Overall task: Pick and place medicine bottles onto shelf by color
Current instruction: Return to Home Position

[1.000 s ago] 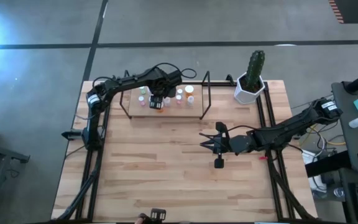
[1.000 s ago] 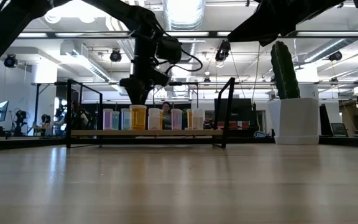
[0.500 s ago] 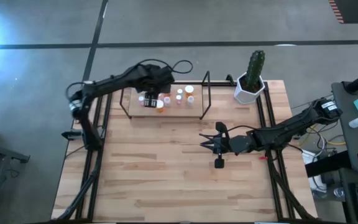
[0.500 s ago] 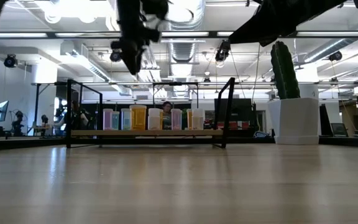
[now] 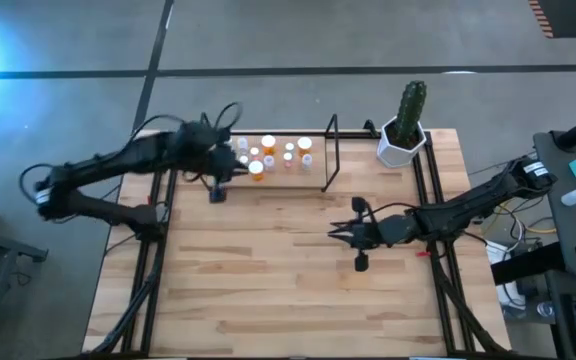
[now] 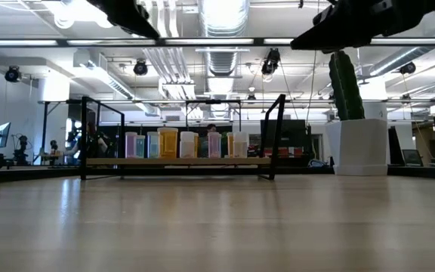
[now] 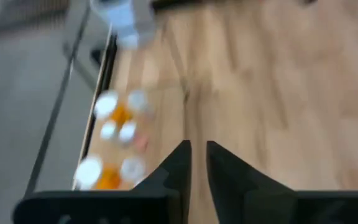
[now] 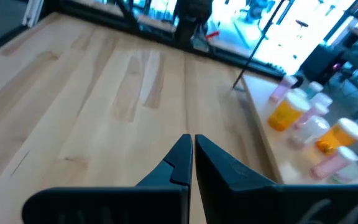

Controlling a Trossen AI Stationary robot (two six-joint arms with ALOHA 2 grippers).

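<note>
The medicine bottles (image 5: 268, 155), orange, pale and pinkish with white caps, stand in rows on the shelf (image 5: 213, 170) at the table's far side. The low view shows them side by side (image 6: 180, 143) on the light board (image 6: 176, 161) inside the black wire frame. My left gripper (image 5: 220, 178) hovers by the shelf's left part, high above the table. Its fingers (image 7: 197, 152) are shut with nothing between them, and the bottles (image 7: 114, 143) lie beside them. My right gripper (image 5: 334, 232) waits shut and empty (image 8: 192, 146) over the table's middle right.
A white hexagonal pot with a green cactus (image 5: 405, 125) stands at the far right corner, also seen in the low view (image 6: 359, 143). The wooden tabletop (image 5: 268, 290) between shelf and near edge is bare. Black frame rails run along both table sides.
My left gripper has risen from just over the orange bottle on the shelf. It has then drawn back toward the table's left edge, still by the shelf's left part. The orange bottle stays standing on the shelf. My right gripper has shifted slightly toward the table's right and near edges.
</note>
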